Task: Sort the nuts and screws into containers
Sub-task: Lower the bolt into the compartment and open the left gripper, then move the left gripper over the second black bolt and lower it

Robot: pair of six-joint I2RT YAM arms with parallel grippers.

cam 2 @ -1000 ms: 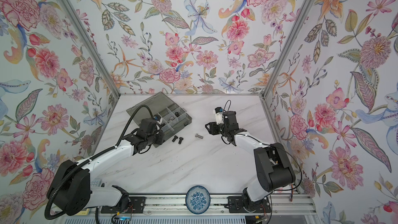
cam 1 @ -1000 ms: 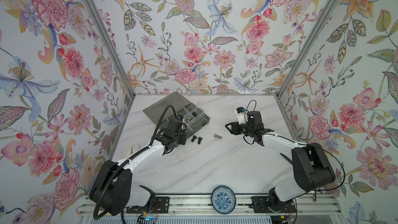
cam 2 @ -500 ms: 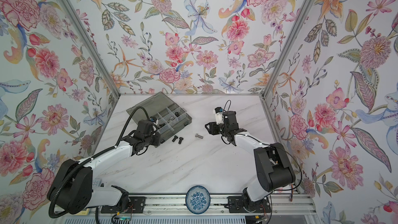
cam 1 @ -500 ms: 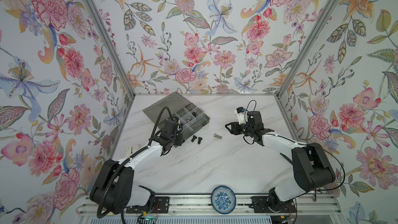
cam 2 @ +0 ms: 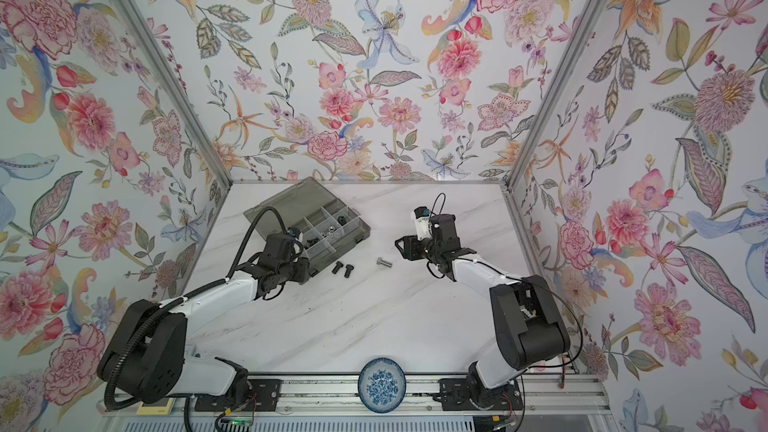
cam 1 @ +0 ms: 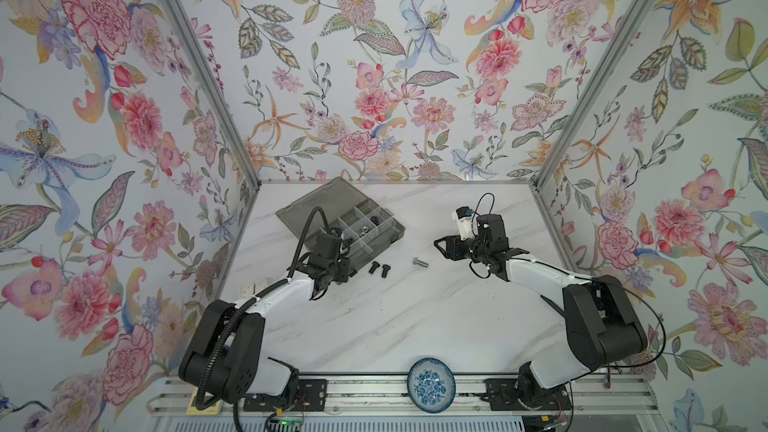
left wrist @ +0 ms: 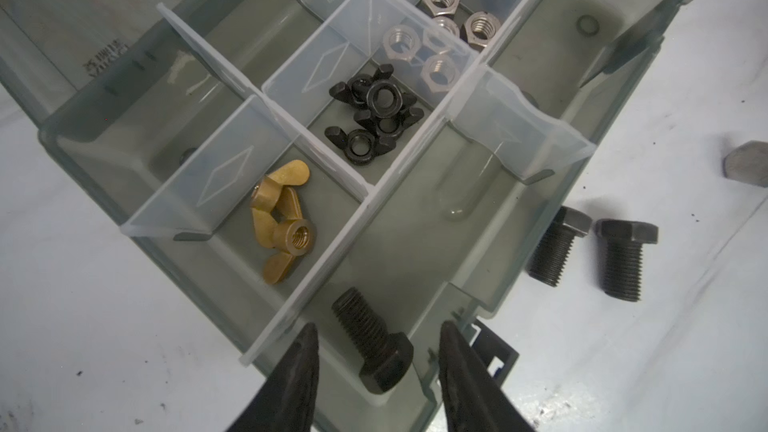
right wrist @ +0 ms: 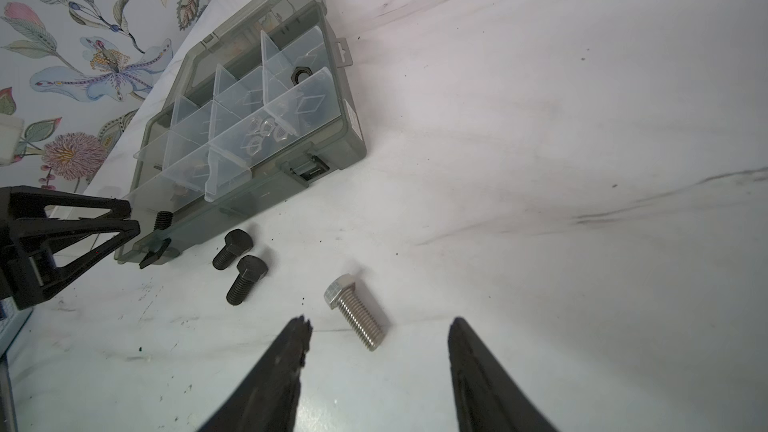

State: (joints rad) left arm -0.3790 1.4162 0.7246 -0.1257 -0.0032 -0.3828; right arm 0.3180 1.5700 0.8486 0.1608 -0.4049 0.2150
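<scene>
The left gripper [left wrist: 378, 324] is seen spread above the organizer box [left wrist: 523, 234], where one black bolt [left wrist: 376, 342] lies loose in the long front compartment. Behind it, two brass wing nuts [left wrist: 282, 222], then at least three black wing nuts [left wrist: 374, 114], then five silver hex nuts [left wrist: 482, 29] are held in separate compartments. Two more black bolts [left wrist: 555, 245] and one silver bolt [right wrist: 357, 313] are seen on the table [right wrist: 540, 201], the silver one between the spread, untouching tips of the right gripper [right wrist: 379, 320].

Three black bolts [left wrist: 615, 257], one silver bolt [right wrist: 357, 317]

Smoky translucent plastic organizer box [left wrist: 104, 151] with frosted clear plastic dividers [left wrist: 220, 168]; shiny brass-coloured metal wing nuts [left wrist: 282, 222]; matt black threaded bolts [left wrist: 619, 259]; bright silver metal bolt [right wrist: 357, 313]; smooth, white marble-look worktop [right wrist: 540, 160].
</scene>
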